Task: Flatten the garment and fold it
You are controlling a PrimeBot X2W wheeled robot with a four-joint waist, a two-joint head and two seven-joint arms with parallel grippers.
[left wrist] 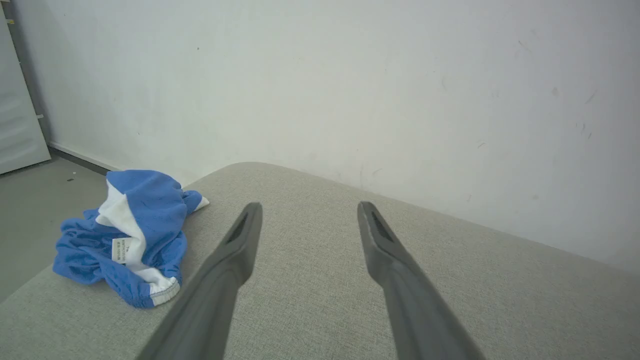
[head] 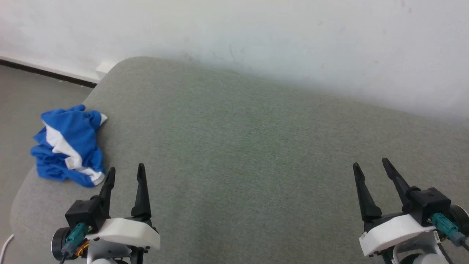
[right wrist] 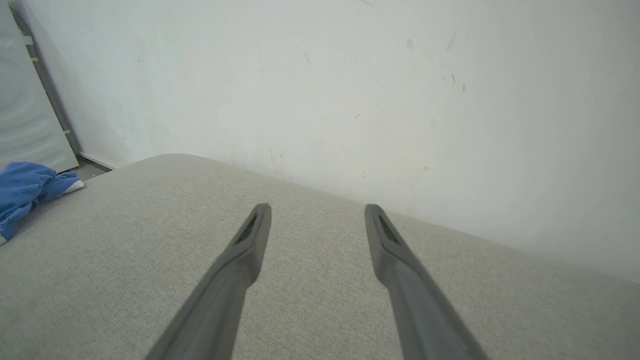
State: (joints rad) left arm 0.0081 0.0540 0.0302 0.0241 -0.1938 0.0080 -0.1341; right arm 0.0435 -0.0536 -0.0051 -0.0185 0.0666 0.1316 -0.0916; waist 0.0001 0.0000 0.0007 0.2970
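The garment (head: 69, 146) lies crumpled in a heap at the far left edge of the grey padded surface (head: 249, 154); it is bright blue with a white stripe. In the left wrist view the garment (left wrist: 135, 235) shows a small white tag and sits left of the fingers. At the right wrist view's left edge the garment (right wrist: 25, 187) just shows. My left gripper (head: 125, 169) stands open at the lower left, close to the heap's right side and apart from it. My right gripper (head: 370, 163) stands open at the lower right, far from the garment, holding nothing.
A white wall (head: 278, 40) runs along the back of the padded surface. Grey floor (head: 22, 95) lies off its left edge, with a dark baseboard. The surface has rounded corners, and the heap sits near the left one.
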